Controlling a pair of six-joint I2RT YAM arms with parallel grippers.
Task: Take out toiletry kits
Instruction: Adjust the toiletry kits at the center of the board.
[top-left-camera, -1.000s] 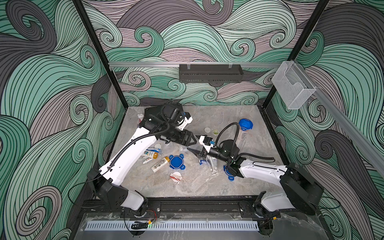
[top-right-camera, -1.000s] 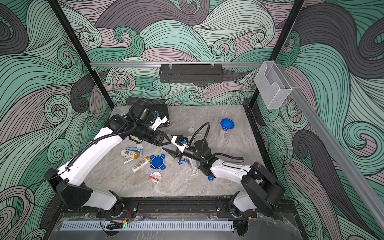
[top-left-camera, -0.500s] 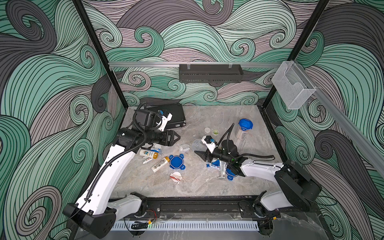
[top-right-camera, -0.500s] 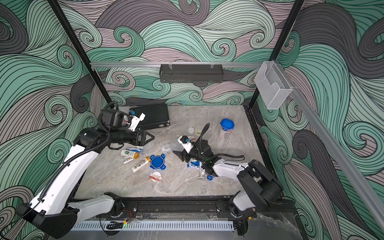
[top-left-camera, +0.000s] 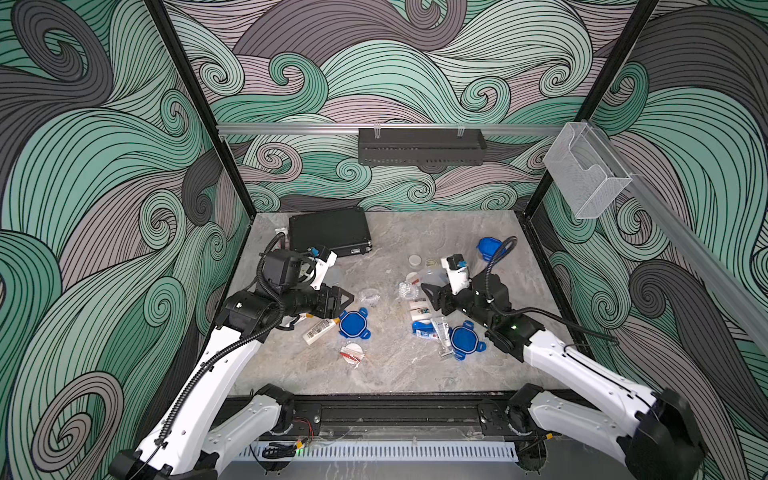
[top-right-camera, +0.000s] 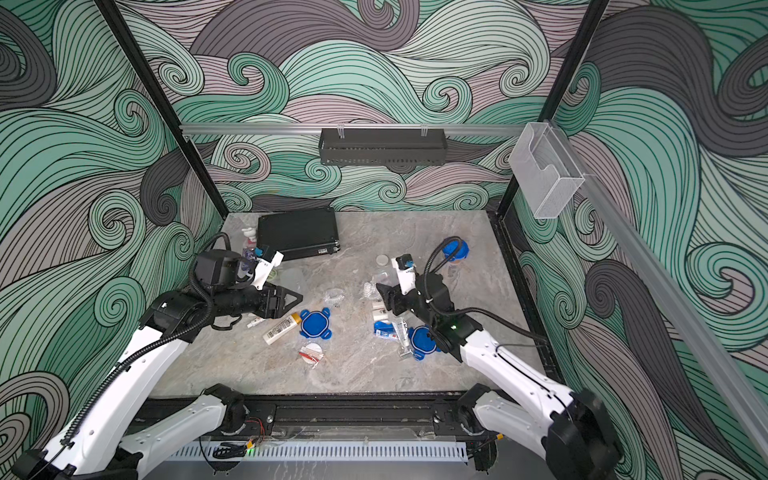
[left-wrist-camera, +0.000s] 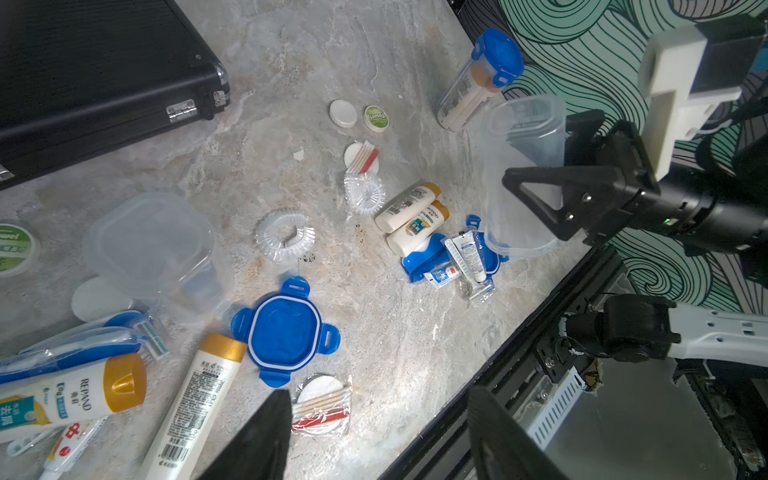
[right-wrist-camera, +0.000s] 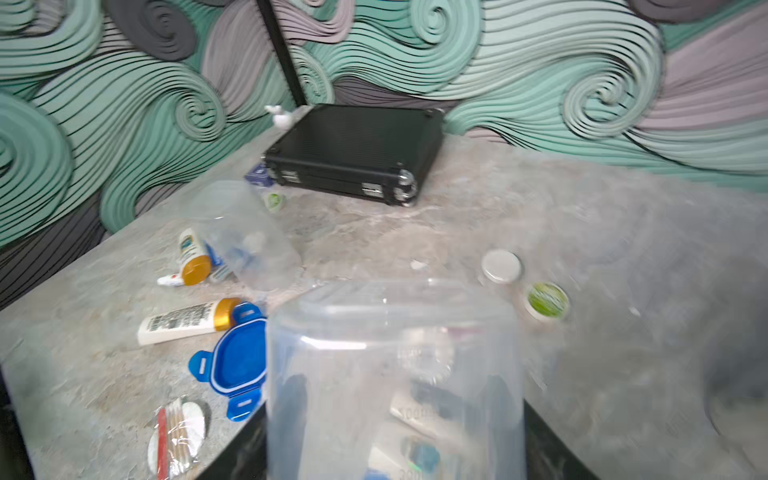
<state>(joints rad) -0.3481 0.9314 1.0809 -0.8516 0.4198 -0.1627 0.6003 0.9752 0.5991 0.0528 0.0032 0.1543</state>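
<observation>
Two toiletry kits (top-left-camera: 420, 330) lie spilled over the marble table (top-left-camera: 415, 374) in both top views. One spill sits by the left gripper (top-left-camera: 348, 297): a white bottle (top-left-camera: 319, 328) with a gold cap, a blue lid (top-left-camera: 353, 324) and a swab packet (top-left-camera: 351, 353). The other lies just below the right gripper (top-left-camera: 429, 293), beside a second blue lid (top-left-camera: 464, 340). A sealed kit tub (top-left-camera: 484, 247) stands at the back right, well apart from the black case (top-left-camera: 328, 230) at the back left.

From the left wrist, the left gripper's fingers (left-wrist-camera: 257, 436) stand spread with nothing between them, over the swab packet. Across the table the right gripper pinches a clear tub (left-wrist-camera: 523, 137), which is tilted with its mouth down. Its rim is just beside a mini toothpaste tube (left-wrist-camera: 465, 255) and two gold-capped bottles (left-wrist-camera: 409, 208) lying side by side. An empty clear tub (left-wrist-camera: 153, 245) lies near the blue lid.

From the right wrist, blurred, the clear tub fills the space between the jaws, which show dark through its walls. Bottle labels are dimly visible through the plastic.
</observation>
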